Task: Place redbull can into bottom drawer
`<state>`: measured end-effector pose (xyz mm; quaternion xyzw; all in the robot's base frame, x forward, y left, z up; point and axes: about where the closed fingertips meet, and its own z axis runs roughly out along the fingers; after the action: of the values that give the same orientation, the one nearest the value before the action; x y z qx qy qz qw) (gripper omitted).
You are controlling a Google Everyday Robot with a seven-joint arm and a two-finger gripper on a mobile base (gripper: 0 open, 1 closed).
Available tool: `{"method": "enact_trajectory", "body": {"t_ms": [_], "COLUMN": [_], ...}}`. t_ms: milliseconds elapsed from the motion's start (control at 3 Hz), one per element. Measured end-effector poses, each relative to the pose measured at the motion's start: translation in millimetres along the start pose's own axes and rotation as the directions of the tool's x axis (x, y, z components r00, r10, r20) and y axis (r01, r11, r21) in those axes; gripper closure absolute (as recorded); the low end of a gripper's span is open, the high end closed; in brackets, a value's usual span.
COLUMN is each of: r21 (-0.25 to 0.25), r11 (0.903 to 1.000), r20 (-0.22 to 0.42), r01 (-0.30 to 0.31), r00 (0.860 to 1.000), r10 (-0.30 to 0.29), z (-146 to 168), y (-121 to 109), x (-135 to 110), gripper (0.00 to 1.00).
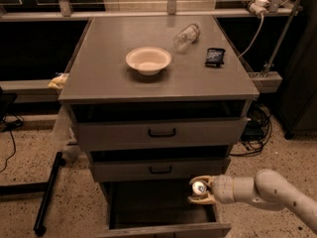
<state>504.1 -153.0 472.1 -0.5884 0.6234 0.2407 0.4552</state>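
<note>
The gripper (196, 190) hangs over the right side of the open bottom drawer (148, 207), just below the front of the middle drawer (161, 169). Its two tan fingers (201, 199) are closed on the can (199, 187), one on each side. Only the can's round, pale top shows, facing the camera, and its body is hidden beneath. The can sits above the drawer's dark interior, near the right wall. Whether its base touches the drawer floor cannot be told. The pale arm (262, 190) reaches in from the lower right, running roughly level toward the cabinet.

The bottom drawer is pulled well out, and its plain front panel lies at the lower edge of the view. The middle drawer and the top drawer (161, 132) each stand a little way open (a dark gap shows above each front), and both carry black handles.

On the grey cabinet top (104, 78) a pale bowl (148, 59) stands upright near the middle. A clear bottle (186, 36) lies on its side behind and to the right of it, apart from the bowl. A small dark packet (215, 56) rests flat near the right edge, just beside the bottle but not touching it. The cabinet stands on a speckled floor (74, 207), with dark cables (257, 128) to its right.
</note>
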Motion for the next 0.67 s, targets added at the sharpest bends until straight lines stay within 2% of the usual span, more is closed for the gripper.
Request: {"method": "enact_trajectory", "body": {"t_ms": [333,667], "r21": [-0.008,-0.008], "r11": [0.9999,0.9999], "r20": [0.013,0.013], "r01": [-0.012,-0.012], "r00": [1.0,1.0], "r10": [0.013,0.013], "z": [39.5,39.5], "y": [1.6,1.6], "x": [43.6,43.6], "gripper": [1.0,1.0]}}
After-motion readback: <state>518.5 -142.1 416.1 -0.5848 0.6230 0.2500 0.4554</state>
